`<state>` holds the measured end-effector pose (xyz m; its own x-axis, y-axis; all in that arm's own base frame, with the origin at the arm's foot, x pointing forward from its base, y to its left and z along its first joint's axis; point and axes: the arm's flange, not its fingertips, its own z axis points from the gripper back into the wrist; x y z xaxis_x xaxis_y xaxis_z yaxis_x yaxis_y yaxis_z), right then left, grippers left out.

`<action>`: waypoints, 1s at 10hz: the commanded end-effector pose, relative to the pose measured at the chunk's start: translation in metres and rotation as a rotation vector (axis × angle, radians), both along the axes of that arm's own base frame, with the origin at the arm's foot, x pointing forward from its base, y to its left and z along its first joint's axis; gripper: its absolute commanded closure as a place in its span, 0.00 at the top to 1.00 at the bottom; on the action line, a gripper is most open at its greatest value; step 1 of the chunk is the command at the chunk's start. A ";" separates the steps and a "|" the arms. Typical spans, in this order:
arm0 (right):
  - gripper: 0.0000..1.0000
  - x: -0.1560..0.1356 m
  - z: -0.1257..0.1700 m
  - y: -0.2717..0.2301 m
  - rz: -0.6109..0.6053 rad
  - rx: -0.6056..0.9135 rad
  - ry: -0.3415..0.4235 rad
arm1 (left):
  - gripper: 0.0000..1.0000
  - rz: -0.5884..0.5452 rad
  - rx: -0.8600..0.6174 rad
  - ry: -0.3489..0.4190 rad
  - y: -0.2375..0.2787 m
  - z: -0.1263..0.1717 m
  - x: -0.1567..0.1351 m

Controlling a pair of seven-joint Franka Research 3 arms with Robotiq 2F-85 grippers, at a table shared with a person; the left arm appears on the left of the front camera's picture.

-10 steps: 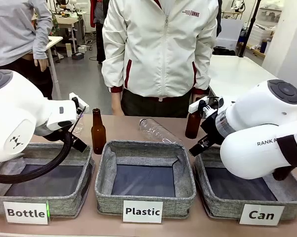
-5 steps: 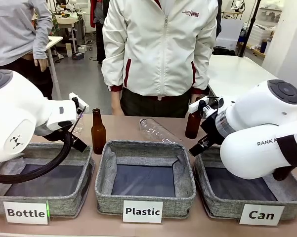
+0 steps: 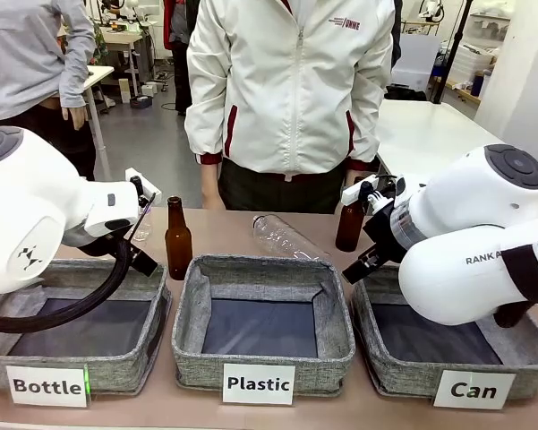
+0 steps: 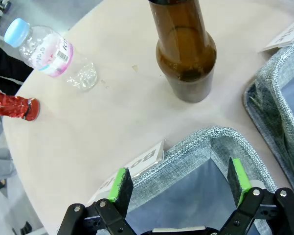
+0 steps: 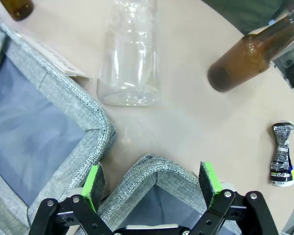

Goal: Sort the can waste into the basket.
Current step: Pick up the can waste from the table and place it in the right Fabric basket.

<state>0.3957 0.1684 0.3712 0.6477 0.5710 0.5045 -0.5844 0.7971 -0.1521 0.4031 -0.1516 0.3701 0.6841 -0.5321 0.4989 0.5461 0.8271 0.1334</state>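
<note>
Now both end effectors gape wide and empty: your right end effector (image 5: 151, 178) hangs over the far rim of the Can basket (image 3: 403, 381), the left end effector (image 4: 180, 178) over the Bottle basket (image 3: 116, 372). The dark can (image 5: 282, 154) lies by the edge of the surface (image 5: 186, 112), past a brown bottle (image 5: 244, 61). The red can (image 4: 12, 105) sits at the edge nearer your left arm. Descend vertically and pinch across the crumpled waist. Both arms crouch, wrists tipped downward.
</note>
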 end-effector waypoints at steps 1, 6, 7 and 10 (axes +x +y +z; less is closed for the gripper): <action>1.00 0.000 0.000 0.000 -0.001 0.001 0.000 | 1.00 0.000 0.000 0.000 0.000 0.000 0.000; 1.00 -0.003 0.012 -0.004 0.033 0.025 0.006 | 1.00 0.000 0.000 0.000 0.000 0.000 0.000; 1.00 -0.010 0.034 -0.013 0.068 0.086 0.034 | 1.00 -0.045 -0.061 0.076 0.006 0.021 -0.008; 1.00 -0.054 0.119 -0.073 0.063 0.271 0.276 | 1.00 -0.109 -0.356 0.219 0.036 0.126 -0.065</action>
